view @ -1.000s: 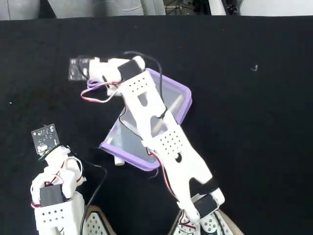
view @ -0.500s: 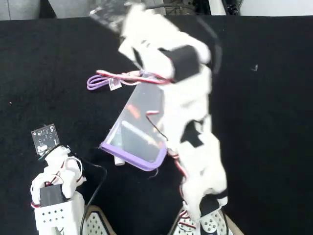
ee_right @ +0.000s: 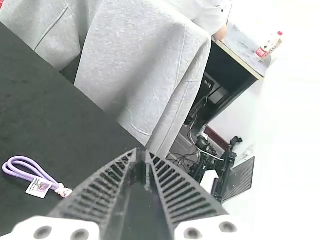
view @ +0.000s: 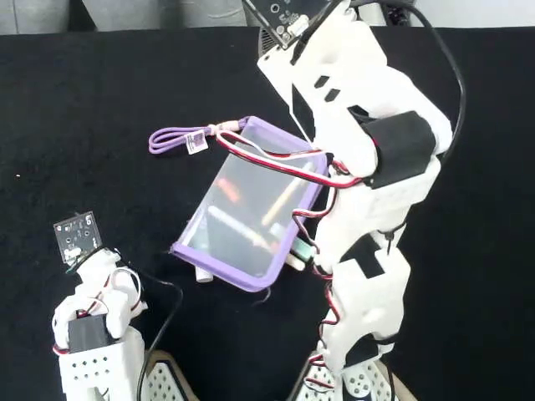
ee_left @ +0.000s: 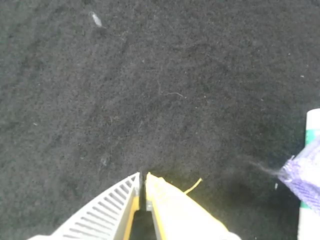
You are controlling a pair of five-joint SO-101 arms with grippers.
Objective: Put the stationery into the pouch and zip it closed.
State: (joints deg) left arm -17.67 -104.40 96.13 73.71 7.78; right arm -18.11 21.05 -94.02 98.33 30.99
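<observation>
To my eye the purple pouch (view: 242,209) lies loose mid-table (view: 468,167) with pen ends (view: 294,253) poking past its edge, so the zip would likely jam on them, while the right arm's wires (view: 276,159) drape across it, the strap (view: 171,138) trails beside, and the left tool (ee_left: 142,179) and right tool (ee_right: 139,152) are both pressed together on nothing.

My right arm's wires cross the pouch (view: 242,217) near its upper right corner. I can't tell if the zip is shut. The left wrist view clips one pouch corner.
</observation>
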